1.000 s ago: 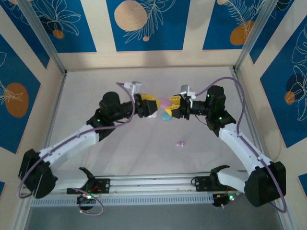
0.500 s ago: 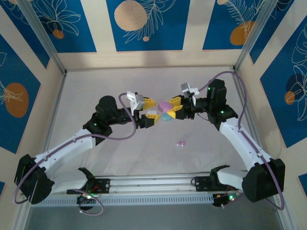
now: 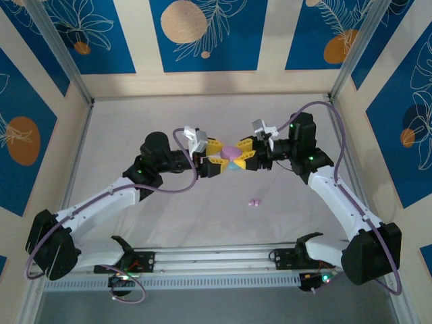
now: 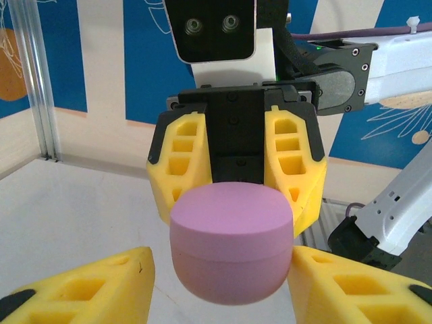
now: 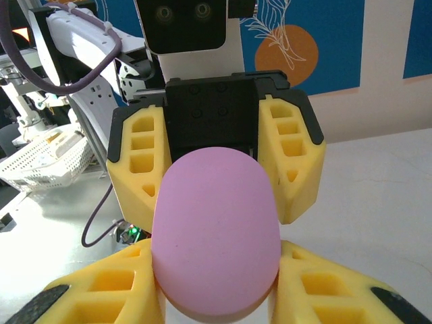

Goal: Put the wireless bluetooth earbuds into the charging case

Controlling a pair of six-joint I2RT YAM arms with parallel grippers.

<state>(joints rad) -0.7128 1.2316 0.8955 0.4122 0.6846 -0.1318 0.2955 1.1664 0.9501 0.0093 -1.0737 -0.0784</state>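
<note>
Pink and pebble-smooth, the charging case (image 4: 231,237) hangs above the bench (image 3: 202,223) at the middle, between the two arms that meet nose to nose. The right tool (image 5: 217,283) has its yellow fingers pressed against the case's sides and looks to be pinching it. The left tool (image 4: 223,280) has a finger close on either flank, but I cannot tell whether they press or merely stand by. The lid seam looks shut. Two tiny pink earbuds lie on the bench well away, nearer the bases, and a teal thing (image 3: 233,165) sits just under the case in the top view.

The main risk is the shell itself: rounded, glossy and held on curved faces, it could squirt out if either tool squeezes harder or pulls off-axis. A mistimed handover, with one letting go before the other bites, would drop it. Fingers laid across the seam would also block the lid from opening, and while both tools are busy at the case neither is free for the earbuds
</note>
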